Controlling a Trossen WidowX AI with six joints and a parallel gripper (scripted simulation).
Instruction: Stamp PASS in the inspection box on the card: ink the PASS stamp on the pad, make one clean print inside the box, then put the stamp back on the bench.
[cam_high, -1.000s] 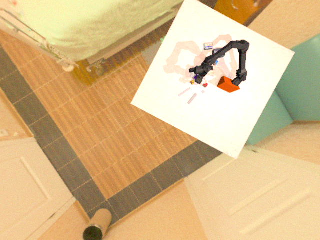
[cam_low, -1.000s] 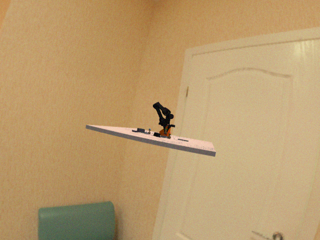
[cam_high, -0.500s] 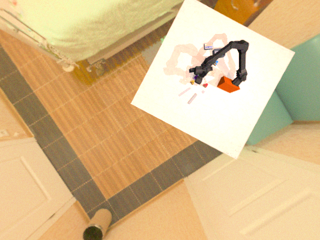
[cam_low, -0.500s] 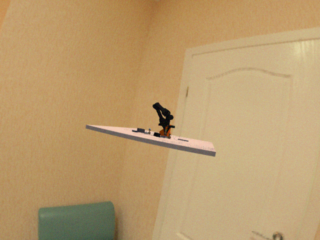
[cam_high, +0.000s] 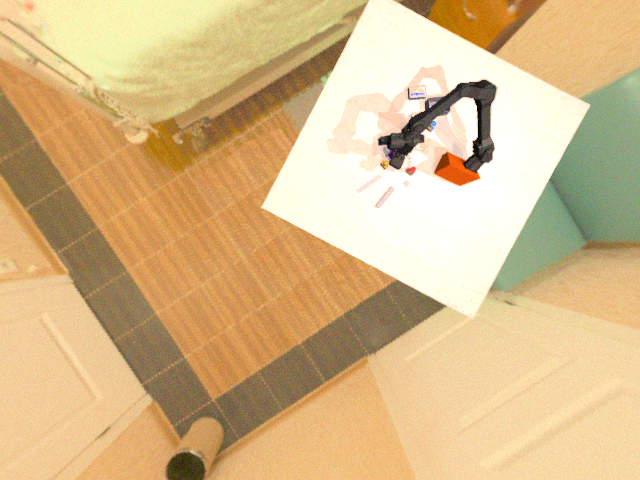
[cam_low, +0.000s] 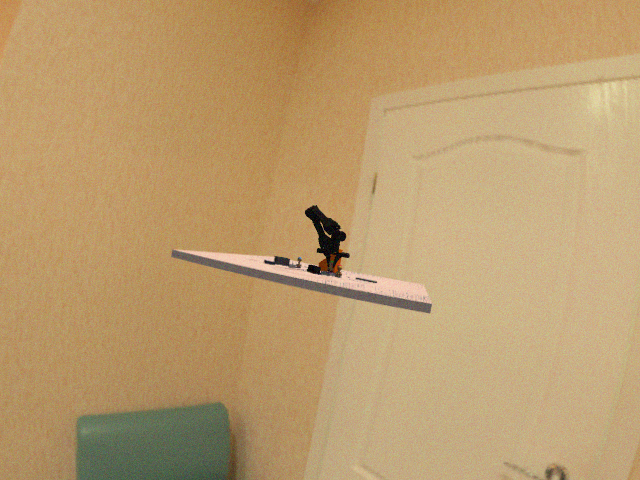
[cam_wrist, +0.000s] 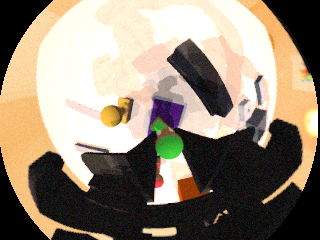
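My gripper (cam_wrist: 166, 137) (cam_low: 331, 269) is shut on a stamp with a round green knob (cam_wrist: 169, 146) and a small green block at its far end. In the wrist view the block overlaps the near left part of the purple ink pad (cam_wrist: 170, 111). Whether it touches the pad cannot be told. In the top view the arm partly hides the pad. The stamp's face is hidden. The card and its box cannot be made out for certain; a white panel (cam_high: 417, 89) with dark edges and a blue marking lies beyond the arm.
A yellow-knobbed stamp (cam_wrist: 111, 116) (cam_high: 384, 164) and a red one (cam_wrist: 158, 180) (cam_high: 410, 170) stand near the pad. A black bar (cam_wrist: 201, 79) lies beside it. A dark box (cam_wrist: 257, 120) (cam_low: 281, 260), a blue-topped stamp (cam_high: 433, 124) and an orange block (cam_high: 455, 169) are farther away.
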